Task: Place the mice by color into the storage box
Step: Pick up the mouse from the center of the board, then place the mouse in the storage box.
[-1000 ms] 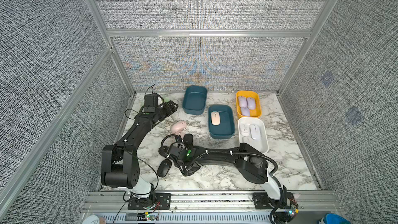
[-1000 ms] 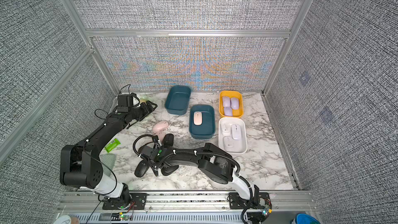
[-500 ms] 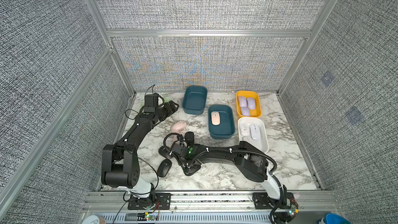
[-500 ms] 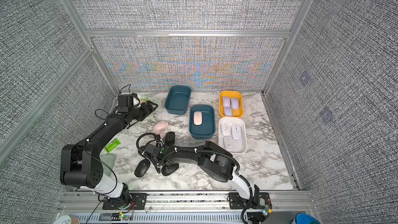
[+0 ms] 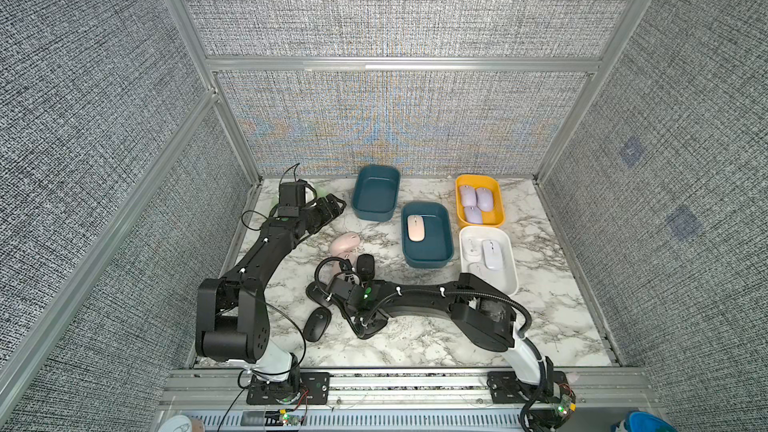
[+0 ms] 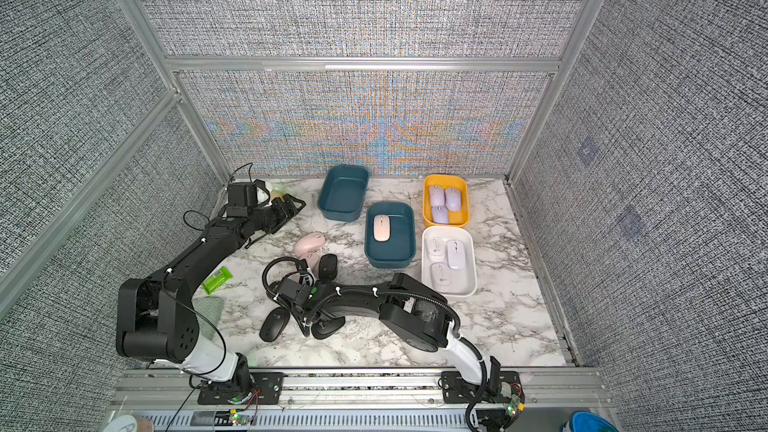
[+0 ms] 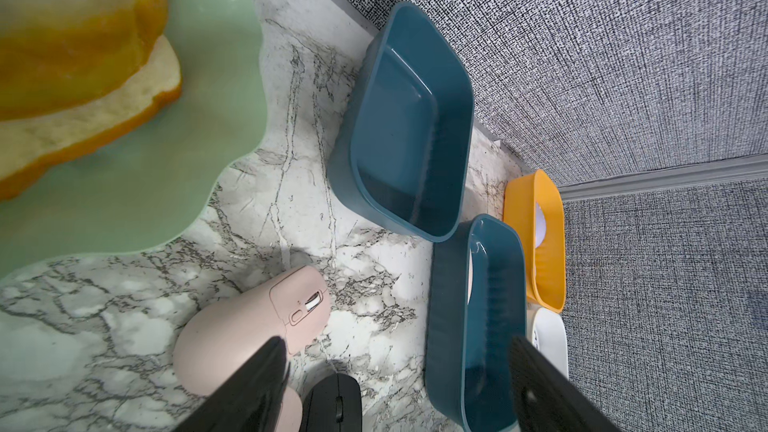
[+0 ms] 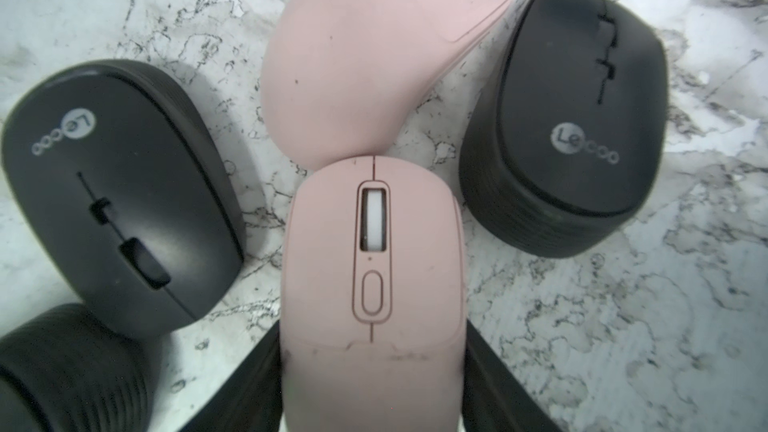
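My right gripper is shut on a pale pink mouse, one finger on each side of it. Its nose touches a second pink mouse, and black mice lie on either side. In a top view the right gripper sits in this cluster at mid table. My left gripper hangs open and empty at the back left. One pink mouse lies in a teal box. The yellow box holds three lilac mice, and the white box three white ones.
A second teal box stands empty at the back. More black mice lie near the front beside and under the right arm. A green plate with a bread loaf is at the back left corner. A green wrapper lies by the left arm.
The right gripper's jaws have narrowed onto the pink mouse and the wrist has shifted slightly. The left arm has not moved.
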Available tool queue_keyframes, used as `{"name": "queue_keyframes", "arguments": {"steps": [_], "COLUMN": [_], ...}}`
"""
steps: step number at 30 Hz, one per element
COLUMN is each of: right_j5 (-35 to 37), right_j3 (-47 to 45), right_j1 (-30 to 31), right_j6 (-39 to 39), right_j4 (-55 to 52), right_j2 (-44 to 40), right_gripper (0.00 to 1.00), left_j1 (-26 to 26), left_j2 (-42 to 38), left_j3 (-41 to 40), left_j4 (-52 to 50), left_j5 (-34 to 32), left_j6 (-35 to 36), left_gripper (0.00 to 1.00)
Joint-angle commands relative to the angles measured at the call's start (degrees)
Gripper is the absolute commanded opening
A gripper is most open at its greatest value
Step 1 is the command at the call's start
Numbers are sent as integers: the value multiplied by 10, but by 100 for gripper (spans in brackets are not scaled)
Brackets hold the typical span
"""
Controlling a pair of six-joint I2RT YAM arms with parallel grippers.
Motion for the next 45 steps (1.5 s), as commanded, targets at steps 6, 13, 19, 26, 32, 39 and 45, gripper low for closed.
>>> {"name": "queue_keyframes", "arguments": {"steps": [6,13,19,26,32,39,45], "right_j5": [0,35,77,130,132,108,102], "right_j3": [-15,-53,-86,-185,-190,-115,-41], "right_j1": [4,4,-5,-114,-242,-340,-373], "right_j6": [-2,-8,-24,-61,-146,-196,-217], "right_j4": [-14,1,-1,-11,-30,-46,-50], "right_j2": [-18,-99,-169,-284,-302,-210,-121], "right_gripper": [61,60,60,60,60,58,59], "left_j1": [1,1,0,-3,-4,-10,-14], "left_j2": [-3,-7,-3,2,-14,-12,-10], "left_j3": [-2,-3,-2,-1,-8,-14,-15], "left_j4": [18,22,18,22,36,43,45], "left_j5": [6,7,5,27,39,37,38], "left_j6": [2,1,1,-5,-9,-14,-14], "left_gripper": [85,85,84,84,85,84,84]}}
